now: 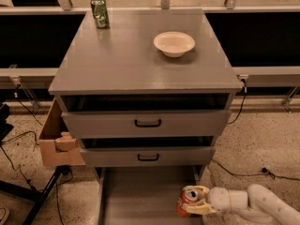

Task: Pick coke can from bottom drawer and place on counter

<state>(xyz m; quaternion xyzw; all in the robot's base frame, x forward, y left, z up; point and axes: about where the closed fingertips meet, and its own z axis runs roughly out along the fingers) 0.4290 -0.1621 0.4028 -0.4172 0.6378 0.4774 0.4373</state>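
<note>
The coke can (188,200) is red-orange with a silver top and is held in the air above the right side of the bottom drawer (140,196), which is pulled out. My gripper (196,200) reaches in from the lower right and its pale fingers (199,210) are closed around the can. The can looks raised and tilted near the drawer's right wall. The counter (126,60) is the wide grey top of the cabinet, above the two upper drawers.
A green can (99,11) stands at the counter's back left. A white bowl (174,43) sits at its back right. A cardboard box (56,139) sits at the cabinet's left. Cables lie on the speckled floor on both sides.
</note>
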